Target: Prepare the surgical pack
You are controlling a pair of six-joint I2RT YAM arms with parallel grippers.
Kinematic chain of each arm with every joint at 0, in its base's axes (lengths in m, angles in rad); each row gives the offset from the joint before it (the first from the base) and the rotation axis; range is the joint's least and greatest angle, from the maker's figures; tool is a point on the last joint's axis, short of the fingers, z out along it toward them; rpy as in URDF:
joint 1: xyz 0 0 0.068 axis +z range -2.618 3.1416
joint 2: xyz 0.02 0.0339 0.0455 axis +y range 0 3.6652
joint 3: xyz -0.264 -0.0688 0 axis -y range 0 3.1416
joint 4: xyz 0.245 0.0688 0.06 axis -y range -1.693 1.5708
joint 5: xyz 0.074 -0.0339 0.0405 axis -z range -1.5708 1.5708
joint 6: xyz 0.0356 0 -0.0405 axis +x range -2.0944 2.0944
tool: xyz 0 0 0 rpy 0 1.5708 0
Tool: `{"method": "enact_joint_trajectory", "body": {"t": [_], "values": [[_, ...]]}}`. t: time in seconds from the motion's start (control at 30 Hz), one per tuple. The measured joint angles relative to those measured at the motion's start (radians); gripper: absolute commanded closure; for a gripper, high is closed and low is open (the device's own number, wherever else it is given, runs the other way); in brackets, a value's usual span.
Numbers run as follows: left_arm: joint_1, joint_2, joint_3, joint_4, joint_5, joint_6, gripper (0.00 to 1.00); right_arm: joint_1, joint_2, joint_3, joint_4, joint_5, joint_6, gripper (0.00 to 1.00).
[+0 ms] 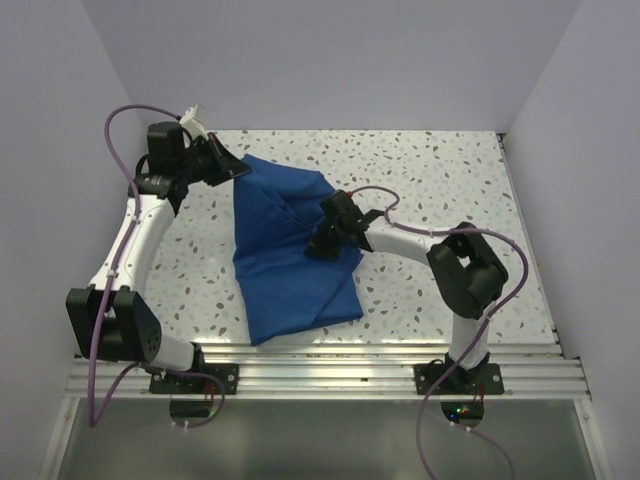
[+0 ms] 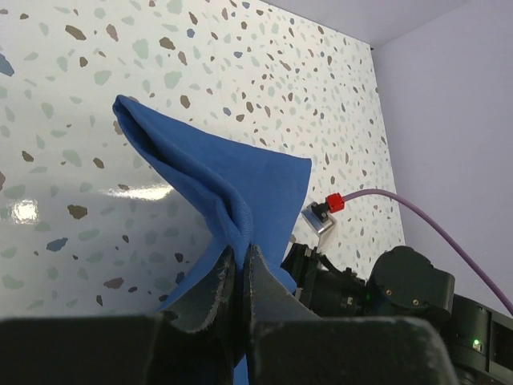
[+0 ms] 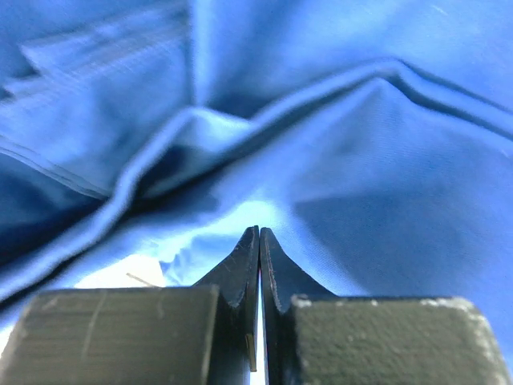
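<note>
Top view: blue drape [image 1: 290, 255] lies bunched on the speckled table [image 1: 440, 180], mostly between the 2 arms. Left gripper [image 1: 238, 170] is clamped on the drape's far-left corner. From its tips the cloth runs toward the right gripper [image 1: 322, 248], which points down into the middle of the cloth w/ folds on all sides. Left wrist view: both fingers [image 2: 264, 281] are pressed together w/ a ridge of drape pinched between them. Fabric rises ahead of the tips as a tented fold, w/ bare table beyond & to the left. The right arm [image 2: 401, 289] w/ its purple cable [image 2: 417, 204] sits right of the tips. Right wrist view: fingers [image 3: 240, 265] are together, no gap, tips against the drape; can't tell if any cloth is nipped. Blue folds fill everything ahead. A pale patch [image 3: 132, 273] shows just left of the tips; can't tell what it is.
</note>
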Motion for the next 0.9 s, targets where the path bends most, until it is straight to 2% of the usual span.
{"method": "enact_joint_trajectory", "body": {"t": [0.23,0.4,0.6,0.9], "values": [[0.012,0.028,0.009,0.041,0.052,-0.048,1.0,0.006,0.022,0.023,-0.094,0.027,0.021,1.0],[0.012,0.017,-0.019,0.115,0.103,-0.091,1.0,0.006,0.126,0.1,-0.098,0.018,0.036,1.0],[0.013,0.016,-0.024,0.149,0.132,-0.105,1.0,0.005,0.169,0.144,-0.083,0.002,0.088,1.0],[0.059,0.045,-0.023,0.176,0.141,-0.092,1.0,0.003,0.346,0.41,-0.11,0.01,0.071,1.0]]}}
